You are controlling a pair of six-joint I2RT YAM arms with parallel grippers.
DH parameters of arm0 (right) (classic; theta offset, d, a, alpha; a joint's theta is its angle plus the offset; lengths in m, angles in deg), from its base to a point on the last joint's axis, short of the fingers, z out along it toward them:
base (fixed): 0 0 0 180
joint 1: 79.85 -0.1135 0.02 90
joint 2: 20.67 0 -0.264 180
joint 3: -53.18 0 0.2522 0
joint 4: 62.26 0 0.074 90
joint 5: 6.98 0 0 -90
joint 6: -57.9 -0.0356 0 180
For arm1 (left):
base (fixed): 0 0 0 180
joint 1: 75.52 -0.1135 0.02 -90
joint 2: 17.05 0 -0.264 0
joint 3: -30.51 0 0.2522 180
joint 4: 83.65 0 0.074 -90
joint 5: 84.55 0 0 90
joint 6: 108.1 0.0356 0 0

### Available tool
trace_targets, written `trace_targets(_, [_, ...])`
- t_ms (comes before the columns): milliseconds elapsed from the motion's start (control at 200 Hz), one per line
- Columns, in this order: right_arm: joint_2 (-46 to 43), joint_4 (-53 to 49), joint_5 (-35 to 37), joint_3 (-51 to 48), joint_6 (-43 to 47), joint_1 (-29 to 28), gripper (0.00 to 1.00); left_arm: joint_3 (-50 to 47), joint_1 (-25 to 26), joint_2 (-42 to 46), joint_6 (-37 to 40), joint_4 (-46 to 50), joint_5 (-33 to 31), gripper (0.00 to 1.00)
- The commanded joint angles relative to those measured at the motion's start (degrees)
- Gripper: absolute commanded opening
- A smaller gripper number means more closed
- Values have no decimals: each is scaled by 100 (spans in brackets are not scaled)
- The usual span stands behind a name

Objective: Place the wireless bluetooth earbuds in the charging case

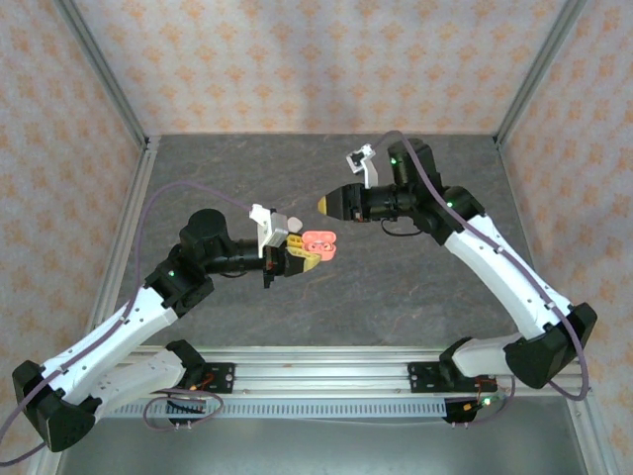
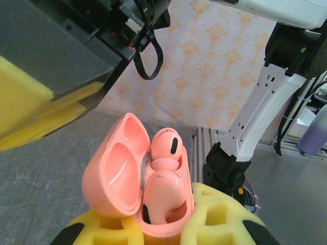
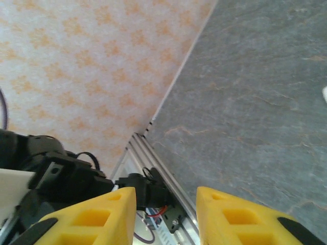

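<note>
Holding the pink case (image 1: 319,243) up over the counter (image 1: 237,168): left arm (image 1: 148,307) jaws pinched narrow on its base, lid swung open. Two pink earbuds (image 2: 164,168) sit in the wells, stems running down into the case; the far one looks slightly proud. Right arm (image 1: 495,257) jaws sit just beyond the case, tips pointing left, partly apart and empty, so it's the free arm for pressing in.

Even, diffuse overhead light; faint soft shadows lie under the arms on the table (image 1: 396,287). Left wrist view: glossy highlights on the pink case (image 2: 115,173), background slightly soft. Right wrist view: bright, pale wall (image 3: 76,61); near pads (image 3: 92,214) blurred, wide-angle skew.
</note>
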State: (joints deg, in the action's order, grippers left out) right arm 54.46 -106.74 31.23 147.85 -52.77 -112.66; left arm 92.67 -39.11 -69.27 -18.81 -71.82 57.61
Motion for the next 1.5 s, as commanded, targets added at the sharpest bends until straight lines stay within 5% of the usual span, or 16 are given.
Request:
trace_targets(0, [-345,497,-358,-160,-266,12,36,238,20,31,-113,-320,-39,0])
trace_targets(716, [-1377,2340,-1629,-962,-1468,-130,36,275,22,-260,-340,-334,-439,0])
trace_targets(901, [-1329,1651,-1507,-825,-991,-120,35,274,22,-288,-351,-360,-439,0])
trace_targets(1076, [-957,-684,183,191,-27,192,34,280,25,-256,-205,-264,-343,0])
trace_targets(1236, [-423,-865,-518,411,-262,243,43,301,22,-230,-127,-250,-264,0])
trace_targets(1496, [-284,-313,-1122,17,-652,96,41,346,21,-312,-150,-437,-224,0])
